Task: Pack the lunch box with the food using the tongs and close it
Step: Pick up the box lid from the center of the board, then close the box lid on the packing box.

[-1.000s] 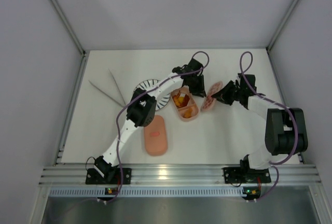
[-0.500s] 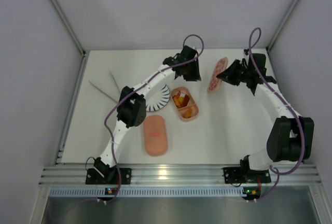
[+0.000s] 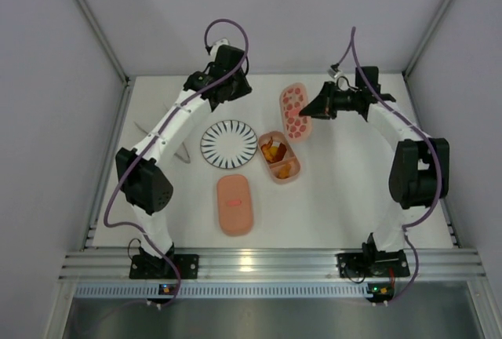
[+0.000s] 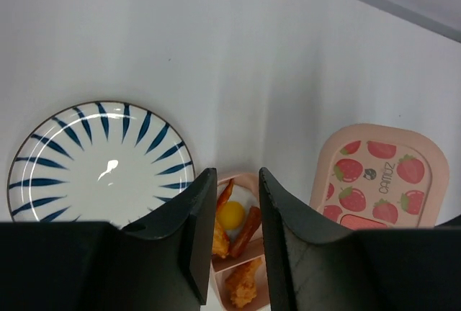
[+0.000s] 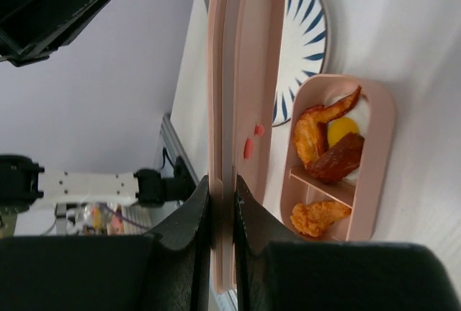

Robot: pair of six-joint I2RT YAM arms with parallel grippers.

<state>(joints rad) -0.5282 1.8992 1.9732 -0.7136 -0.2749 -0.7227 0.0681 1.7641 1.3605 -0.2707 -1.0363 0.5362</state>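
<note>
Pink spotted lid [image 5: 248,73] is clamped edgewise in right gripper [image 5: 222,188]; left gripper [image 4: 236,178] hangs open.

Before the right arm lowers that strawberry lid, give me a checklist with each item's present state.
1. Right tool gripping the strawberry lid: ok, clamped on its edge.
2. Lid lined up above the tray: not ok, it is held farther back than the tray, not over it.
3. Left tool clear of the tray: ok, open, empty and well away in the top view.
4. Food inside the compartments: ok.
5. Food below the rim: cannot tell.
6. Plate emptied: ok, no food on it.
</note>
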